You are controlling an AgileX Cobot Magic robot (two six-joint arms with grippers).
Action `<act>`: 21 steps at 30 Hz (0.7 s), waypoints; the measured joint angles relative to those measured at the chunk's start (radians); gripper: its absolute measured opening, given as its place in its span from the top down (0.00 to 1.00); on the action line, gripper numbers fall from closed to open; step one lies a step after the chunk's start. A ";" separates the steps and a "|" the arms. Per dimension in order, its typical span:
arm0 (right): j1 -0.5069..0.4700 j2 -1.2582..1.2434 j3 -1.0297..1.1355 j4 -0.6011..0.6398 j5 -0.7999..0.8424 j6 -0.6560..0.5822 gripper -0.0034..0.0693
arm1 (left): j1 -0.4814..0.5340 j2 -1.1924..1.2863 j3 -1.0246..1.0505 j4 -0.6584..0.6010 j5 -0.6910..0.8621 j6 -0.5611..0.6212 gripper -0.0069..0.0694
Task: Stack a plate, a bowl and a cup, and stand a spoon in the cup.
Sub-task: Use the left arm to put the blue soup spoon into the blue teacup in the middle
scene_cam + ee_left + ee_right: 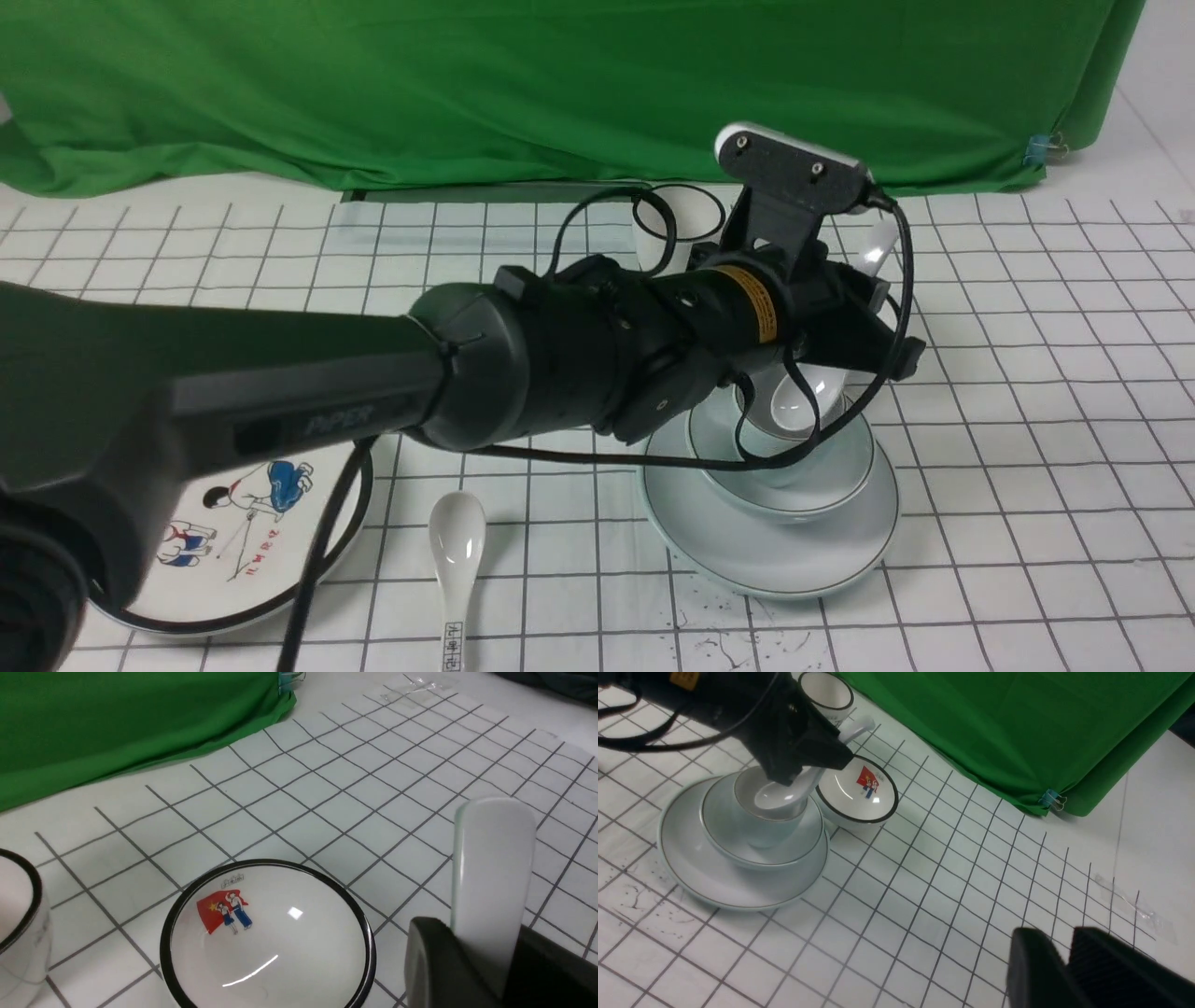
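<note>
The pale blue-green plate [747,546] lies right of centre with the plain bowl [826,474] on it and the small cup [756,833] inside the bowl. The plain white spoon [794,406] has its scoop in the cup, and its handle [490,872] leans up and away. My left gripper [864,299] is shut on the handle just above the cup; in the left wrist view [486,938] the handle passes between the jaws. My right gripper [1064,947] is part open and empty, high over the table to the right of the stack, and is out of the front view.
A black-rimmed bowl with a red picture [857,791] stands right behind the stack, and a black-rimmed cup [686,224] stands behind that. A cartoon plate [233,560] and a lettered spoon [456,560] lie at the front left. A green cloth [560,84] hangs at the back.
</note>
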 joint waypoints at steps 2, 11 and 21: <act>0.000 0.000 0.000 0.000 0.000 0.000 0.73 | 0.000 0.012 0.000 0.004 -0.006 0.000 0.81; 0.000 0.000 0.000 0.000 0.000 0.000 0.72 | 0.000 0.016 0.000 0.030 0.044 0.000 0.81; 0.000 0.000 0.000 0.000 0.000 0.018 0.71 | 0.000 -0.079 0.000 0.100 0.195 0.000 0.48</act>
